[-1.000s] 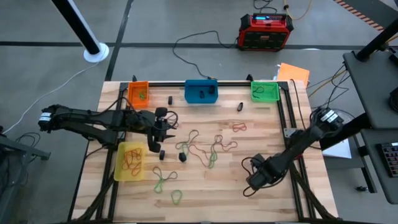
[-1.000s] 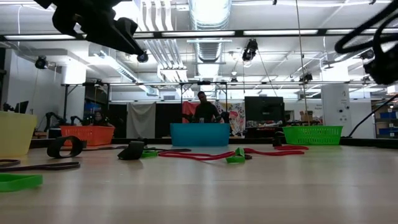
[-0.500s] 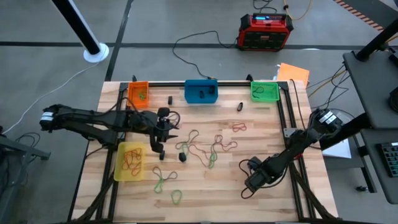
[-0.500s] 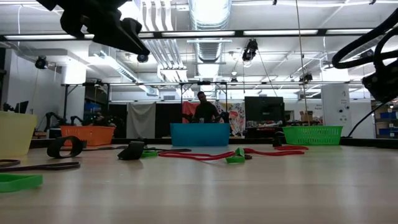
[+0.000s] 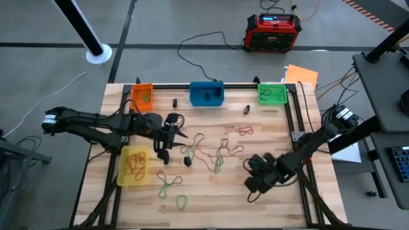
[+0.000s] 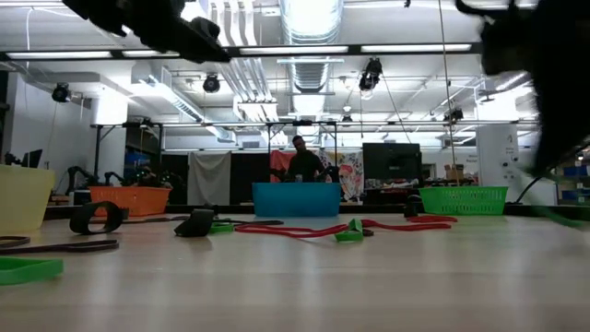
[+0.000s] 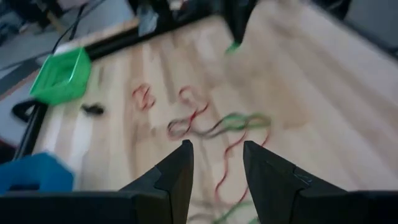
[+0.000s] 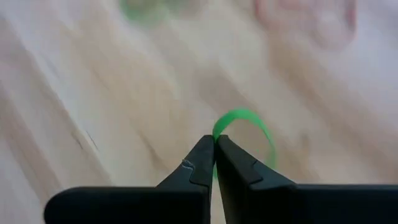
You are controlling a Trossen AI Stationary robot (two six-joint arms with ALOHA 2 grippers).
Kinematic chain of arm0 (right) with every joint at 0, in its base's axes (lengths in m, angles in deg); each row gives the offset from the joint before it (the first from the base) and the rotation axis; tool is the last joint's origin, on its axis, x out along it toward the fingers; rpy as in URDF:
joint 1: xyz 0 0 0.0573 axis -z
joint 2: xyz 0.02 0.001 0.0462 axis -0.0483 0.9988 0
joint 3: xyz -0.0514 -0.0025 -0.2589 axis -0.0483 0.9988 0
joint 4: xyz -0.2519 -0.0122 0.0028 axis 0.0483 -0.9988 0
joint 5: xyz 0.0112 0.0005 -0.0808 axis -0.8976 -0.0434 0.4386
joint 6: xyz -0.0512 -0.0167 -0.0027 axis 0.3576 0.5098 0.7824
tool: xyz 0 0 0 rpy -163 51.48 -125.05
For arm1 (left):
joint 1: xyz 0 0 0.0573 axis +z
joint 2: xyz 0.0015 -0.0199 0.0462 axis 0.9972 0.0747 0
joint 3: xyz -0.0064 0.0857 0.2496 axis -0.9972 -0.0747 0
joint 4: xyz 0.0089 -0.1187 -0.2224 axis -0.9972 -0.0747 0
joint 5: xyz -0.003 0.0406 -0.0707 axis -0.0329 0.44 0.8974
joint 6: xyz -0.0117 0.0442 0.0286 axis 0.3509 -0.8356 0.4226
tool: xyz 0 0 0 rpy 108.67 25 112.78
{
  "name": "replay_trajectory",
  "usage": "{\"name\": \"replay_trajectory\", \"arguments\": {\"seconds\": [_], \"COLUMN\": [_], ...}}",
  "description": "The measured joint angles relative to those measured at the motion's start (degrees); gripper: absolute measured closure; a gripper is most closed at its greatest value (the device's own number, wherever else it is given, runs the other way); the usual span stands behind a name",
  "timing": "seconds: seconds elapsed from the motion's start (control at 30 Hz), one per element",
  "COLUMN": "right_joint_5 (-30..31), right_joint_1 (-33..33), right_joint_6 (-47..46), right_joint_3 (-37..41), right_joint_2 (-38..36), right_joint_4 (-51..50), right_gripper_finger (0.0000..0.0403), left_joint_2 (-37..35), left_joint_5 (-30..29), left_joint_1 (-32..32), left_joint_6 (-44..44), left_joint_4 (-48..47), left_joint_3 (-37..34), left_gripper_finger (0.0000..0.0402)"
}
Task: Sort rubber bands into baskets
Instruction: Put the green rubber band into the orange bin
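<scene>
Here the right gripper [image 8: 214,144] is clenched on a green rubber band [image 8: 245,127] — next, I judge, it goes to the left gripper; left gripper [image 7: 216,163] hovers parted, holding nothing

The left gripper [image 7: 216,163] hangs above the wooden table [image 7: 323,99], its two dark fingers [image 7: 177,171] parted with a clear gap between them and nothing held there. Just past the fingertips, toward 12 o'clock, lies a tangle of red and green rubber bands [image 7: 217,124], with a small red loop [image 7: 144,96] lying apart at about 11 o'clock. Farther off toward 10 o'clock sits the green basket [image 7: 62,76], and a small black band [image 7: 93,109] lies near it. The blue basket [image 7: 34,171] shows at 9 o'clock.
</scene>
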Motion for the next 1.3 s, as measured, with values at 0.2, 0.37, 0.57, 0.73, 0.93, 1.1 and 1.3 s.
{"name": "replay_trajectory", "arguments": {"seconds": [0.2, 0.37, 0.57, 0.73, 0.93, 1.1, 1.3], "right_joint_5": [8.0, 3.9, -3.5, -16.7, -26.8, -31.0, -33.1], "right_joint_1": [7.1, 15.1, 23.5, 29.1, 33.3, 34.6, 35.0], "right_joint_6": [27.4, 49.1, 66.1, 71.2, 73.0, 75.0, 76.1], "right_joint_3": [0.0, 0.0, 0.0, 0.1, 0.0, 0.0, 0.0], "right_joint_2": [-0.5, -0.2, 0.1, 1.7, 3.1, 3.4, 3.5], "right_joint_4": [17.3, 31.0, 42.2, 48.9, 53.3, 55.7, 57.1], "right_gripper_finger": [0.0394, 0.0394, 0.0394, 0.0394, 0.0394, 0.0394, 0.0394], "left_joint_2": [0.3, 2.0, 5.5, 9.1, 14.3, 19.8, 24.2], "left_joint_5": [2.8, 2.8, 2.2, -0.3, -1.2, -2.5, -2.7], "left_joint_1": [0.1, 0.1, 0.1, 0.2, 0.2, 0.3, 0.5], "left_joint_6": [4.1, 6.8, 10.8, 11.7, 11.4, 11.0, 10.2], "left_joint_4": [7.5, 10.0, 23.0, 33.2, 36.9, 40.6, 40.7], "left_joint_3": [-0.5, -1.6, -6.3, -9.4, -8.7, -6.8, -3.4], "left_gripper_finger": [0.0277, 0.0273, 0.0245, 0.0209, 0.0171, 0.0155, 0.0152]}}
